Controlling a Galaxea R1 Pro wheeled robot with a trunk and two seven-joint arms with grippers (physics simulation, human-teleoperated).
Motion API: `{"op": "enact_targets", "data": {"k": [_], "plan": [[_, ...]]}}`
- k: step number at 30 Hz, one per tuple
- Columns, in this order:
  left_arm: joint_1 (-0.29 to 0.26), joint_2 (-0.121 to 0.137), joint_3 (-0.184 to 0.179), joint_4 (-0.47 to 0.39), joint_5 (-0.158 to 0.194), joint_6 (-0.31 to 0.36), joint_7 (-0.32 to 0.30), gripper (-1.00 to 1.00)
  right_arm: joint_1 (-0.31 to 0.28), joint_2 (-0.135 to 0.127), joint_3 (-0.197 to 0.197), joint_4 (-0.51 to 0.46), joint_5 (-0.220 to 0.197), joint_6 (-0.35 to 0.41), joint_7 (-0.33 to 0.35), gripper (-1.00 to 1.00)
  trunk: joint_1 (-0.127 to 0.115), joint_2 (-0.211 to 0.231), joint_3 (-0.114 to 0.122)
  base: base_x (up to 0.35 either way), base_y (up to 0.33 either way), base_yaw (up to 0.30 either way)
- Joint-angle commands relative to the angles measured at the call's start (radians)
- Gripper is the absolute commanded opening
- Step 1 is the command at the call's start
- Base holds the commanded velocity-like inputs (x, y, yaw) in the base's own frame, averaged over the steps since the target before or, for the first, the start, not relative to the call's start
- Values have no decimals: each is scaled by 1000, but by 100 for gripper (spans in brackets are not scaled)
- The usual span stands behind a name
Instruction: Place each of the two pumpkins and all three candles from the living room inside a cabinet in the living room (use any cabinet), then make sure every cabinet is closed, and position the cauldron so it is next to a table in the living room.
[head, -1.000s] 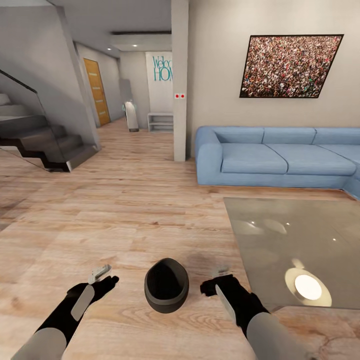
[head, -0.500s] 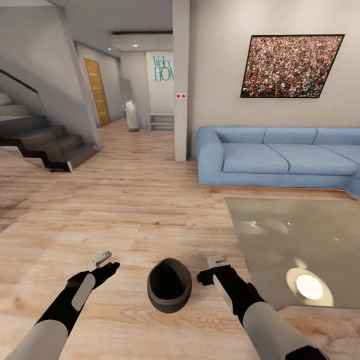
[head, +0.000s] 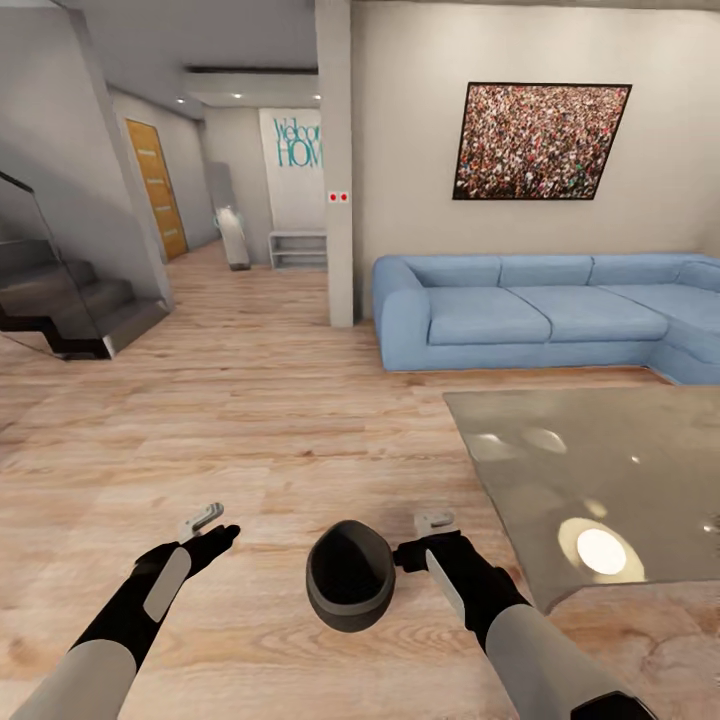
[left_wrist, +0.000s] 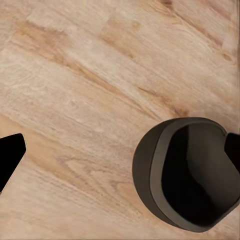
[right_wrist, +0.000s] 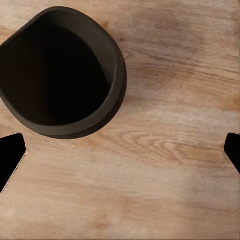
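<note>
Underfoot, the plank floor (head: 250, 420) runs from the near edge of the head view back to the far walls. At 2 o'clock a blue sofa (head: 540, 315) stands against the wall, with a framed picture (head: 540, 140) hung above it. A glass table (head: 610, 480) lies at 3 o'clock, its near corner close to the right arm, with bright light spots on its top. At 9 o'clock dark stairs (head: 70, 305) rise beside the wall, and at 12 o'clock a grey pillar (head: 335, 160) stands in front of a hallway with a wooden door (head: 155, 190) at 11 o'clock.

The cauldron (head: 349, 574), dark grey and round with a black hollow, stands upright on the floor at 6 o'clock, between the two arms and near the table's corner but apart from it. The left wrist view has it on bare planks (left_wrist: 187, 172), and so does the right wrist view (right_wrist: 62, 72).

The right pincer (head: 432, 522) hovers just beside the cauldron's rim; its dark fingertips sit at opposite edges of its wrist view, so it is spread wide and holds nothing. The left pincer (head: 200, 520) hangs at 7 o'clock, apart from the cauldron, also spread wide with nothing in it.
</note>
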Motion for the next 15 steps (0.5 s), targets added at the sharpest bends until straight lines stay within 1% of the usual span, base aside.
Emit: {"op": "enact_targets", "data": {"k": [1,11,15], "plan": [[0,0,-1,-2,11,5,7,100,-1,0,4,-1,-6,5,-5,100,0,0,0,0,334,-243],[0,-1,-2,-1,10,6,7,100,-1,0,4,-1,-7,4,-6,100,0,0,10,58,334,-243],[0,-8,-1,1,10,6,7,100,-1,0,3,0,-8,4,-5,100,0,0,14,95,334,-243]]}}
